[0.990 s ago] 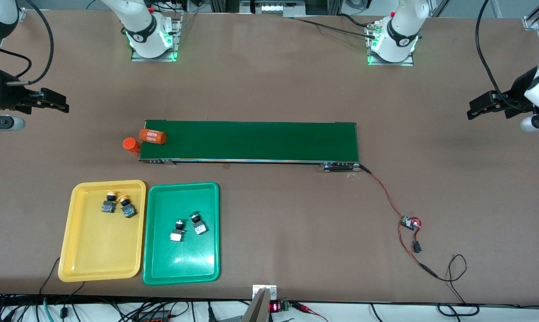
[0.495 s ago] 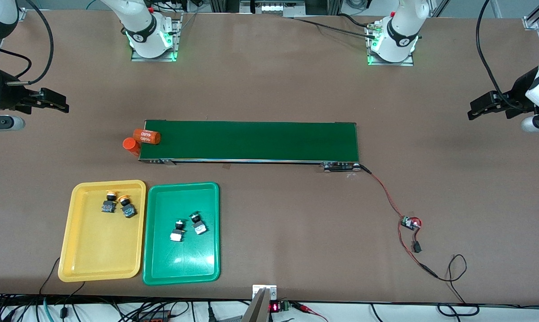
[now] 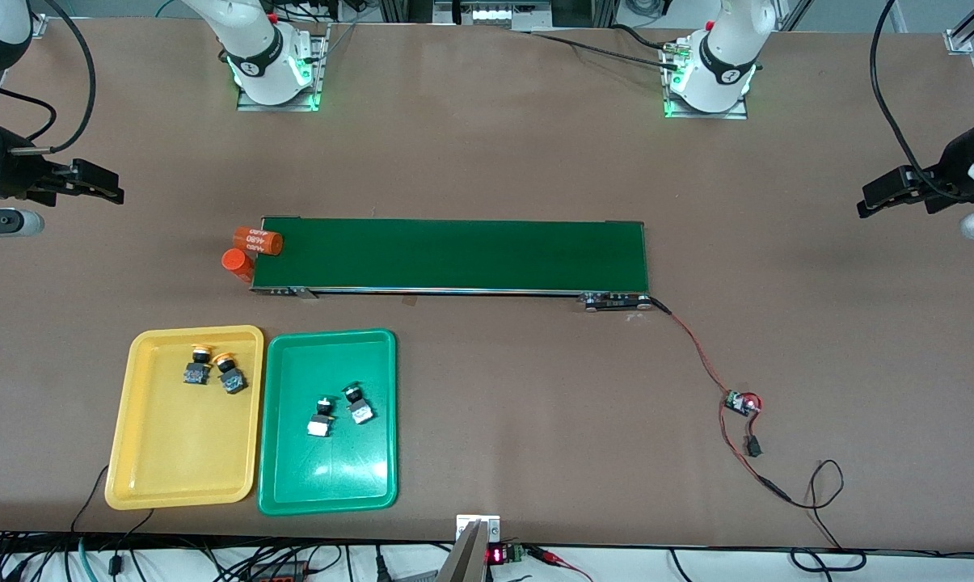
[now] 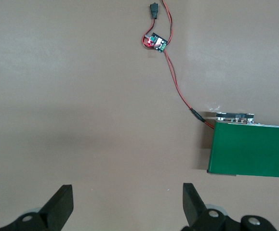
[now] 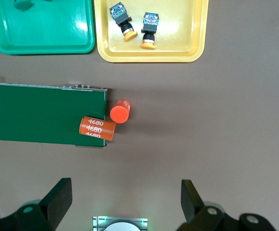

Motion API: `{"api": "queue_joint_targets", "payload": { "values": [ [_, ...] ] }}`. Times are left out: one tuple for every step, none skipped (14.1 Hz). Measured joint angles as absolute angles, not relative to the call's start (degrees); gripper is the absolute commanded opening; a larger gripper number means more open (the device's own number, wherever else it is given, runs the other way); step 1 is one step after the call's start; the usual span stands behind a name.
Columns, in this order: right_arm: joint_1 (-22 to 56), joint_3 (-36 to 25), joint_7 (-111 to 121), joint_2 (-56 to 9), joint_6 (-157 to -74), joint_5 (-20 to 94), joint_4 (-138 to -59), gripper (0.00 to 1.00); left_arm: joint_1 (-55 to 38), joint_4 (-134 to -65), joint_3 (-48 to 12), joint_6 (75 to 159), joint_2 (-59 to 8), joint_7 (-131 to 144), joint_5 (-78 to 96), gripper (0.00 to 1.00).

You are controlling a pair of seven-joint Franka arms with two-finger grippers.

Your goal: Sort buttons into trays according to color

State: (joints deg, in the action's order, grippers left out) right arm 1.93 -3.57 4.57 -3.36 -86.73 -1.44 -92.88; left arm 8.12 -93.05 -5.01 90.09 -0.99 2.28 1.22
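Two yellow-capped buttons (image 3: 198,365) (image 3: 230,373) lie in the yellow tray (image 3: 183,453), also seen in the right wrist view as buttons (image 5: 122,19) (image 5: 150,29) in that tray (image 5: 178,53). Two black-and-white buttons (image 3: 320,416) (image 3: 358,404) lie in the green tray (image 3: 329,477) beside it. My right gripper (image 3: 103,184) hangs open and empty over bare table at the right arm's end; its fingertips (image 5: 62,192) stand wide apart. My left gripper (image 3: 879,194) is open and empty over the left arm's end, its fingertips (image 4: 64,197) likewise spread.
A long dark-green conveyor belt (image 3: 454,255) crosses the table's middle. One orange cylinder (image 3: 256,240) lies over the belt's end, another (image 3: 234,260) stands on the table beside it. A small circuit board (image 3: 741,402) with red wires trails from the belt's other end.
The lying orange cylinder has travelled along the belt toward the right arm's end and now overhangs it. My left gripper has drawn back toward its end of the table.
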Motion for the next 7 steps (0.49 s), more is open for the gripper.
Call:
{"api": "queue_joint_targets", "payload": {
  "values": [
    [1.85,-3.58,4.57,-3.36,-86.73,-1.44,-92.88,1.0,8.12,-93.05,-5.05,90.09,-0.99,2.28,1.22,1.0],
    [1.68,-3.58,4.57,-3.36,-86.73,-1.44,-92.88,1.0,8.12,-93.05,-5.07,90.09,-0.99,2.28,1.22,1.0],
    [1.52,-3.58,4.57,-3.36,-86.73,-1.44,-92.88,1.0,8.12,-93.05,-5.08,90.09,-0.99,2.28,1.22,1.0],
    [1.44,-3.59,4.57,-3.36,-86.73,-1.44,-92.88,1.0,8.12,-93.05,-5.08,90.09,-0.99,2.28,1.22,1.0],
    [1.42,-3.59,4.57,-3.37,-86.73,-1.45,-92.88,1.0,8.12,-93.05,-5.08,90.09,-0.99,2.28,1.22,1.0],
    [1.42,-3.58,4.57,-3.36,-86.73,-1.45,-92.88,1.0,8.12,-93.05,-5.09,90.09,-0.99,2.28,1.22,1.0],
    [1.42,-3.58,4.57,-3.36,-86.73,-1.46,-92.88,1.0,8.12,-93.05,-5.09,90.09,-0.99,2.28,1.22,1.0]
  ]
}}
